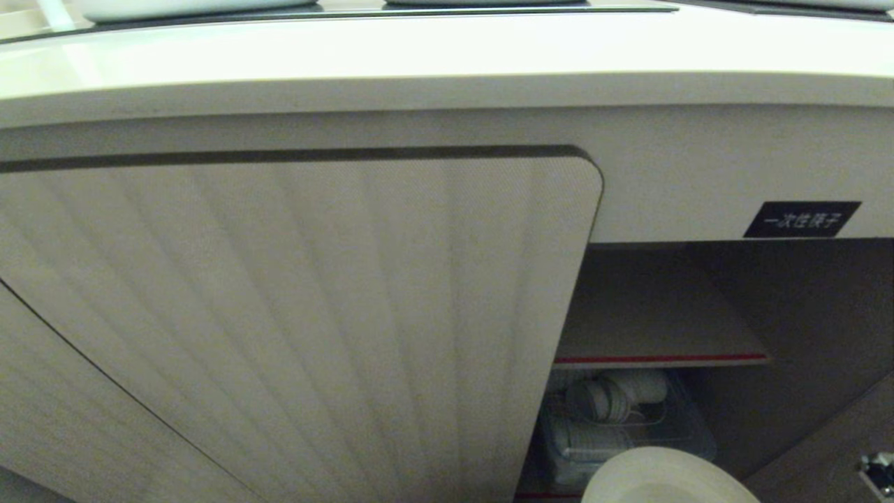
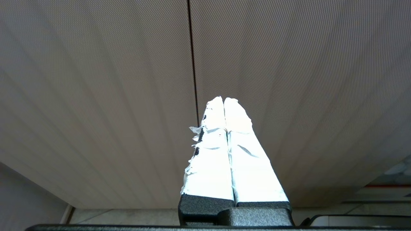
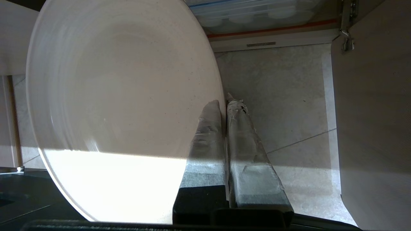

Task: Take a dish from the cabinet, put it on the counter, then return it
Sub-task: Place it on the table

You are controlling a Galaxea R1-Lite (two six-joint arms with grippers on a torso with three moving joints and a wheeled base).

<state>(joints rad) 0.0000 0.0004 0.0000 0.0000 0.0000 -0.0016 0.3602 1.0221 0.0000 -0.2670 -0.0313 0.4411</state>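
Left claw: the left claw (image 2: 223, 100) has its two white-taped fingers (image 2: 210, 154) pressed together with nothing between them; it points at the ribbed cabinet door (image 2: 96, 96), close to the dark seam where two door panels meet.
Closed door: in the head view the ribbed, round-cornered door (image 1: 300, 314) fills the left and middle of the cabinet (image 1: 670, 181) front, under the surface's front edge.
Open bay: to the right of that door the cabinet stands open, showing a shelf with a red edge (image 1: 660, 359) and clear plastic packs of white ware (image 1: 614, 419) below it.
Label: a small black label with white characters (image 1: 802, 219) sits on the cabinet front above the open bay.
Dish: the cream-white dish (image 3: 122, 106) is held in front of the open bay, above the tiled floor (image 3: 282, 106); in the head view only its upper rim (image 1: 663, 478) shows at the bottom edge.
Right claw: the right claw (image 3: 224, 101) is clamped on the dish's rim, one finger on each face.
Open door: a second door (image 3: 372, 128) stands swung out at the far right, with a metal hinge (image 3: 347, 41).
Surface: the glossy cream surface (image 1: 447, 49) runs across the top, its rounded front edge overhanging the cabinet, with black glass panels (image 1: 349, 12) set along its far side.
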